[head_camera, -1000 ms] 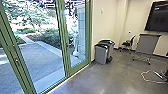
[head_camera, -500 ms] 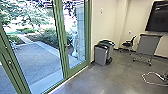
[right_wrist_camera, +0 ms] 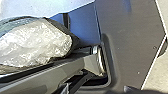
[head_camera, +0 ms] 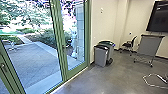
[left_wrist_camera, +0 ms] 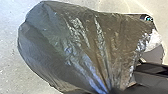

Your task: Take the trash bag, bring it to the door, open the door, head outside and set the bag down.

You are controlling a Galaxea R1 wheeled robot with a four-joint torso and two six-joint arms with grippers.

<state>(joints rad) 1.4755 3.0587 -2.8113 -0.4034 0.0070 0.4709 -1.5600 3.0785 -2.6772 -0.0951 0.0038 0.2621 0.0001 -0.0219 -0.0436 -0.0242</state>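
The glass doors point(head_camera: 60, 45) stand between the floor point(head_camera: 87, 81) and the paving point(head_camera: 32, 55) outside. Two bins point(head_camera: 101, 56) obstruct the strip along the wall point(head_camera: 105, 25) just beside the doors. Passage runs across the floor between the doors and the white cable point(head_camera: 149, 85); farther back, the chair point(head_camera: 128, 45) and stand point(head_camera: 150, 46) block the way.

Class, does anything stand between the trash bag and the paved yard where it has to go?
Yes: the green-framed glass doors, apparently closed, stand between the trash bag indoors and the paved yard outside. The bins stand right of the doors, by the wall, not between.
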